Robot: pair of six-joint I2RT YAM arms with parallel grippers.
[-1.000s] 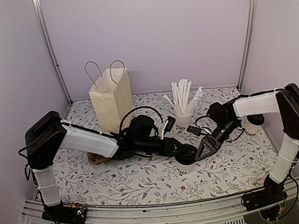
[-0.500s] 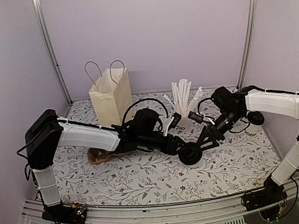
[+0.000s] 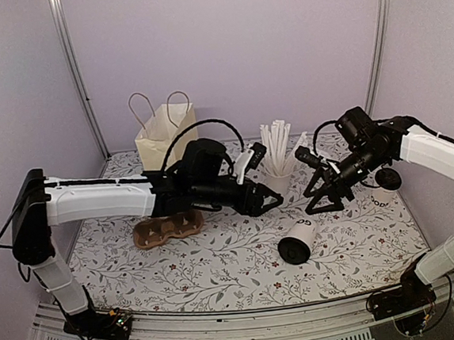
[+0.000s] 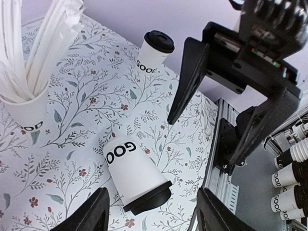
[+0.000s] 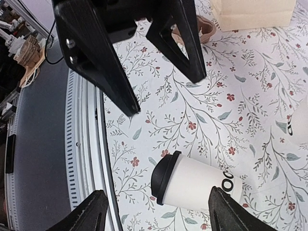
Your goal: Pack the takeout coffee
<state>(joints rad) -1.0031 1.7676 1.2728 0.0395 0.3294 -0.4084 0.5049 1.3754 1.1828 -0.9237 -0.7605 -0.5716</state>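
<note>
The takeout coffee, a white cup with a black lid, lies on its side on the flowered table, lid toward the near edge. No gripper touches it. My left gripper hangs open above and to its left. My right gripper hangs open above and to its right. The left wrist view shows the cup below the open left gripper, with the right gripper opposite. Under the open right gripper the right wrist view shows the same cup. A second lidded cup stands upright at the right.
A cream paper bag with handles stands open at the back left. A brown cup carrier lies in front of it, under my left arm. A white cup full of straws stands at the back centre. The table's metal rail runs along the near edge.
Both grippers have opened, risen and drawn apart from the cup they were pressing on. The cup now lies free on its side.
</note>
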